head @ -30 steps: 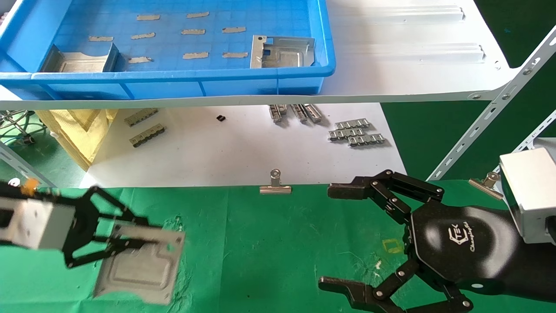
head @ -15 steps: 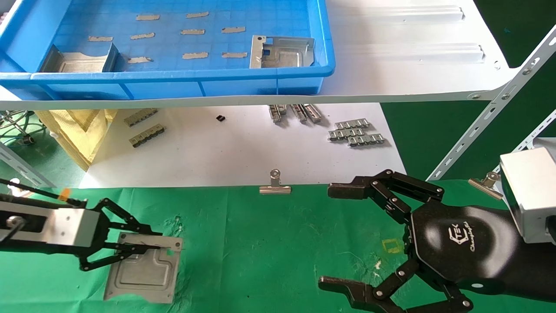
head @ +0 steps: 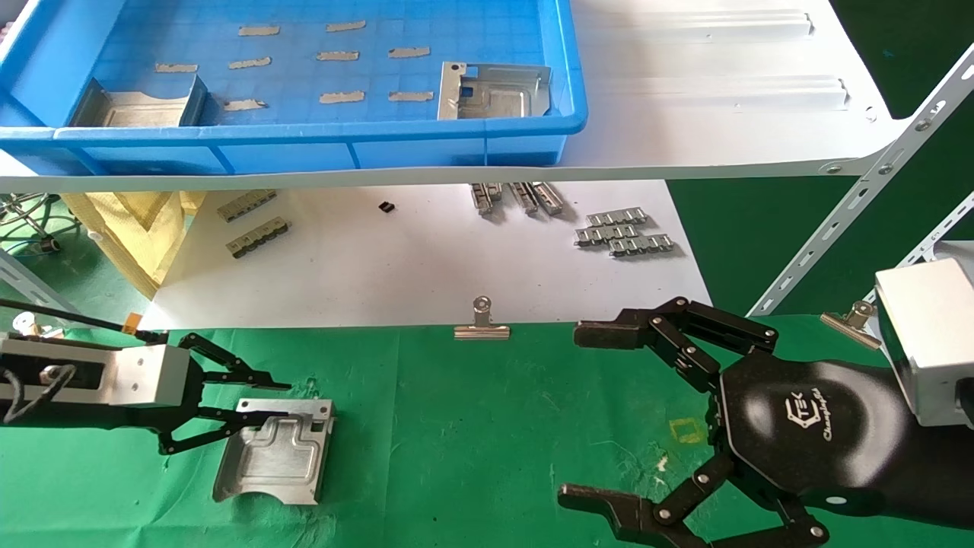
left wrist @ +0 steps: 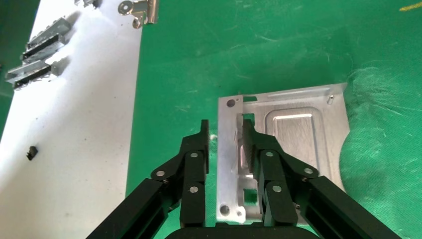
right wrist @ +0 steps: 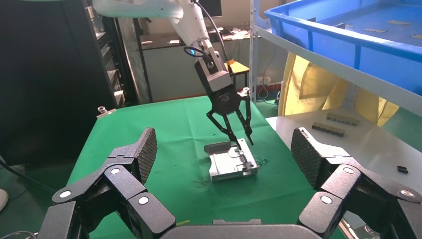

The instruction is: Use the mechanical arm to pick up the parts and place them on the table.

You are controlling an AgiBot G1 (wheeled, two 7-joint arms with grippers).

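Observation:
One silvery part (head: 274,453) lies flat on the green table (head: 487,434) at the front left. My left gripper (head: 283,401) is open, and its fingers straddle the part's raised flange with a gap on either side. The left wrist view shows the part (left wrist: 298,134) under the spread fingers of the gripper (left wrist: 225,127). The right wrist view shows the part (right wrist: 231,162) resting on the cloth below the left gripper (right wrist: 242,142). My right gripper (head: 578,415), the glossy black hand, is open and empty at the front right. Two more parts (head: 133,106) (head: 491,91) lie in the blue tray (head: 304,141).
The blue tray stands on a white shelf board (head: 723,91) above the work area. Grey linked strips (head: 624,232) lie on the white sheet behind the cloth. Binder clips (head: 482,323) (head: 852,318) pin the cloth's far edge. A yellow bag (head: 144,228) stands at the left.
My left gripper came down and moved right with the part. The part now lies flat on the cloth and the jaws have opened off it. The right arm has not moved.

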